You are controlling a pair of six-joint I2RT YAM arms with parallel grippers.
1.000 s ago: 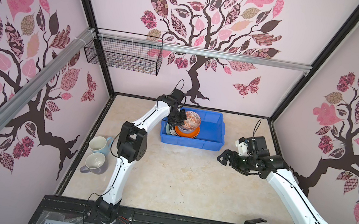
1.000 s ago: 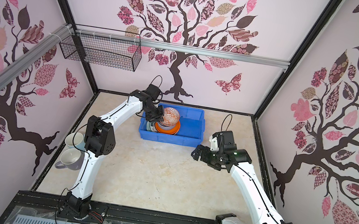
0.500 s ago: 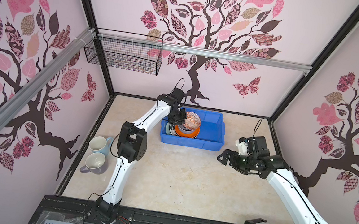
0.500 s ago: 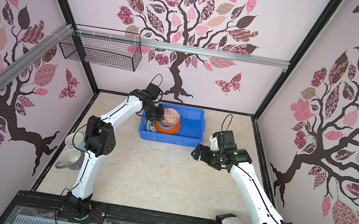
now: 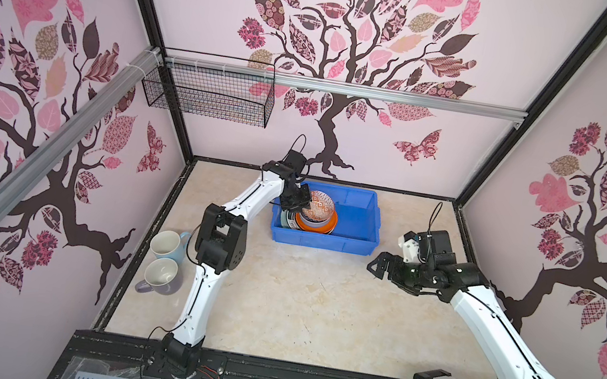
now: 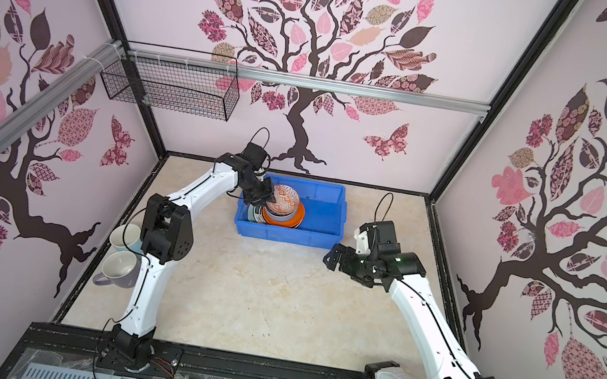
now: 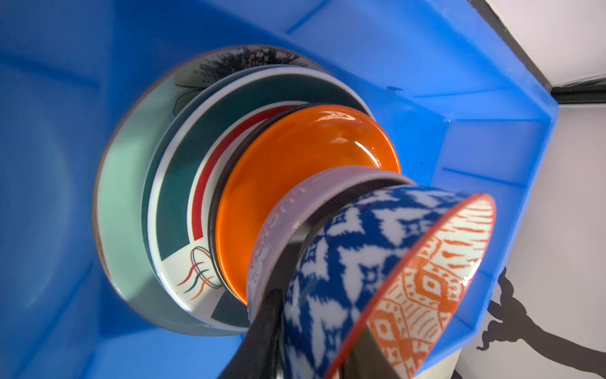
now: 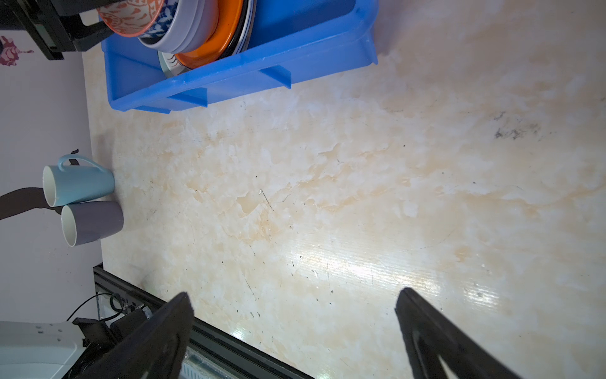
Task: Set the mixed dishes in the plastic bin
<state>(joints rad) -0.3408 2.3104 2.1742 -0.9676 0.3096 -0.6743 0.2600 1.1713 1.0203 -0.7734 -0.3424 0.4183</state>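
Left claw [image 5: 298, 199] straddles rim of orange-patterned bowl [image 7: 426, 285]; pinching or freed, cannot tell. Bowl tilted, nested in lavender bowl [image 7: 295, 203] just beneath claw, inside blue plastic bin [image 7: 492, 98]. Best: open wide, lift straight, no rim drag. Right claw [image 8: 293, 293] agape, well apart.

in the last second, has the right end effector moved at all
No. The right end effector hangs at the same spot as before, just off the blue bin's near right corner.
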